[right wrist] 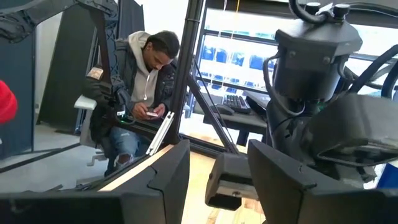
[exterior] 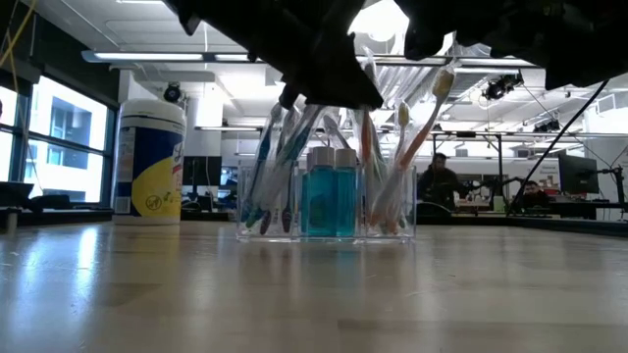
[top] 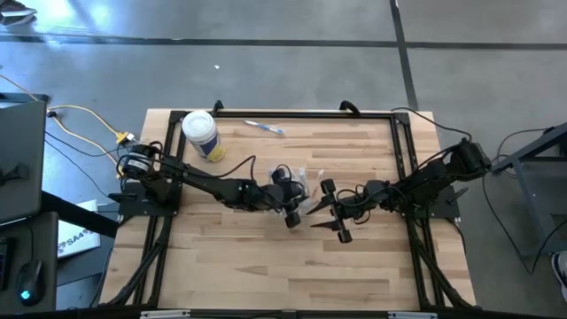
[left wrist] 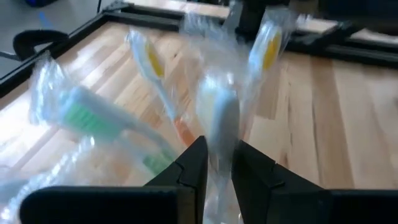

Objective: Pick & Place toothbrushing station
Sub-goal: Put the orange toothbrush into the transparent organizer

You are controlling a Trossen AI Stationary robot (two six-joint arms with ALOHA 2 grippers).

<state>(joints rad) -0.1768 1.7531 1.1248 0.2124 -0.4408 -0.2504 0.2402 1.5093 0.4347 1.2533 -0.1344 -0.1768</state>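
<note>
I had the left hand (left wrist: 217, 171) over the middle of the surface (top: 266, 266), its two fingers pinched on a wrapped toothbrush (left wrist: 219, 121) whose pale head stood up between them in crinkled clear film. Directly beneath it sat the toothbrushing station (exterior: 329, 201), a clear holder near the centre of the surface, a little toward the far edge, crowded with pastel-handled brushes leaning outward and small capped bottles of blue liquid in its middle section. I judged I was in the placing step: a brush gripped and held at the holder, though I could not tell whether its lower end had already entered a compartment. The right hand (top: 330, 215) waited just beside the station on the right side, its fingers spread with nothing between them. One more toothbrush (top: 264, 127) lay flat near the far edge, and a wipes canister (top: 201, 135) stood at the far left corner, well apart from the work. My next move, as I read it, called for easing the brush straight down into a free gap without snagging the film on its neighbours, then releasing and lifting clear. A person sat in the room beyond, busy with a phone.
</note>
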